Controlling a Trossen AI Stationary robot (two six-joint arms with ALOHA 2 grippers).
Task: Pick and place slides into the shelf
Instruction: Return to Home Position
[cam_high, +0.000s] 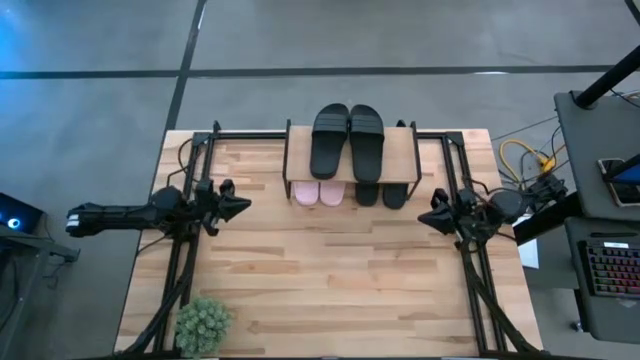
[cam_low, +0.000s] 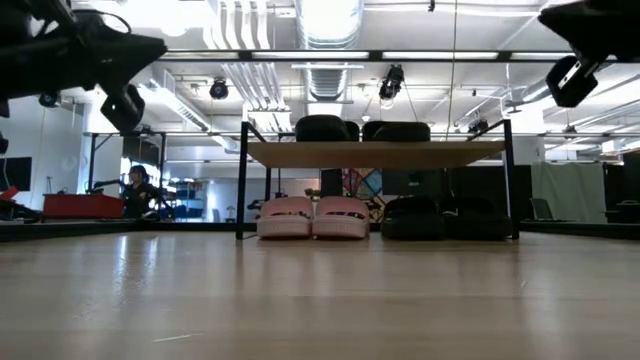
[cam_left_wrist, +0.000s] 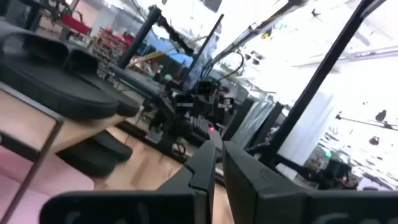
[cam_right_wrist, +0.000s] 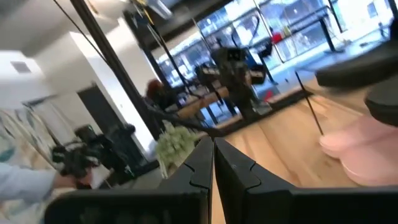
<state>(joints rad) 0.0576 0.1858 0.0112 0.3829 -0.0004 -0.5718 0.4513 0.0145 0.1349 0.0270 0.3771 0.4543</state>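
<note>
All 6 are at the shelf (cam_high: 298, 150): 2 black slides (cam_high: 347, 140) on its board, 2 pink slides (cam_high: 319, 193) and 2 lower black slides (cam_high: 381, 194) beneath. The left gripper (cam_high: 243, 205) and right gripper (cam_high: 424, 218) hang closed and empty, well apart from it. The risk looks small: an arm swinging inward could clip a shelf leg and skew the pairs.

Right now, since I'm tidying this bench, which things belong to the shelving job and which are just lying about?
Part of the job:
top black slides, on the shelf
pink slides and lower black slides, beneath it
left gripper and right gripper, fingers shut, raised at either side

Lying about:
plant, at the table corner on the left arm's side
keyboard, off the table
</note>
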